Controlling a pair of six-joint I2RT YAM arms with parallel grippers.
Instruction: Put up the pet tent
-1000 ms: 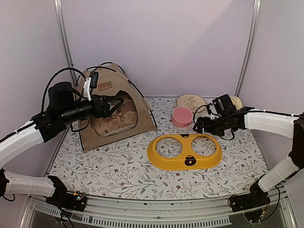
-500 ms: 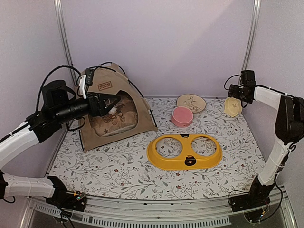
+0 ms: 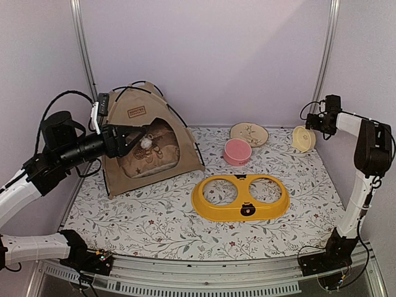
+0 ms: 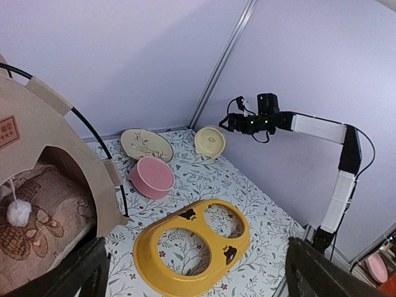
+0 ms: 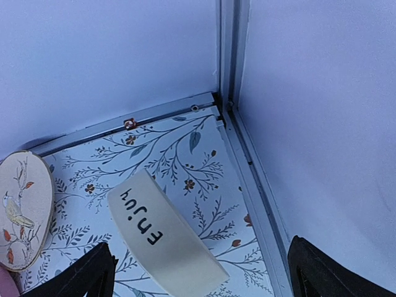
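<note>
The near-left side of the pet tent [image 3: 127, 176] is hidden behind the left arm [image 3: 68, 151] in the overhead view, and its back cannot be seen at all. In the left wrist view the frame edge cuts it off, leaving only the doorway side. The lettering on its small brown label patch [image 3: 137, 112] is too small to read.

The tent stands upright on the counter [image 3: 154, 229] directly ahead of the left claw [image 3: 137, 138], whose tips are at the doorway. Whether they touch the fabric cannot be told. Its long axis runs vertically to a peak, and the arched doorway faces out over the counter, angled toward the right claw's side.

The walls are matte tan cloth. Thin black poles [image 4: 86, 124] bow over the outside in smooth arcs and loop above the peak. A fluffy white pom-pom [image 4: 18, 212] hangs on a string in the doorway, just past the left claw's tips. A soft beige printed pillow [image 4: 43, 210] lies inside.

The left claw is released, its fingers spread wide at both lower corners of its own view with nothing between them.

The right claw [image 3: 311, 119] is well apart from the tent in the far corner. It is also spread wide and empty, above a smooth cream bowl [image 5: 164, 238] with a printed word on its wall.

Between the two claws are a round pink bowl [image 3: 237, 151], a flat bird-patterned plate [image 3: 249, 132] and a glossy yellow two-ring feeder [image 3: 204, 204]. All sit on the floral-print counter.
</note>
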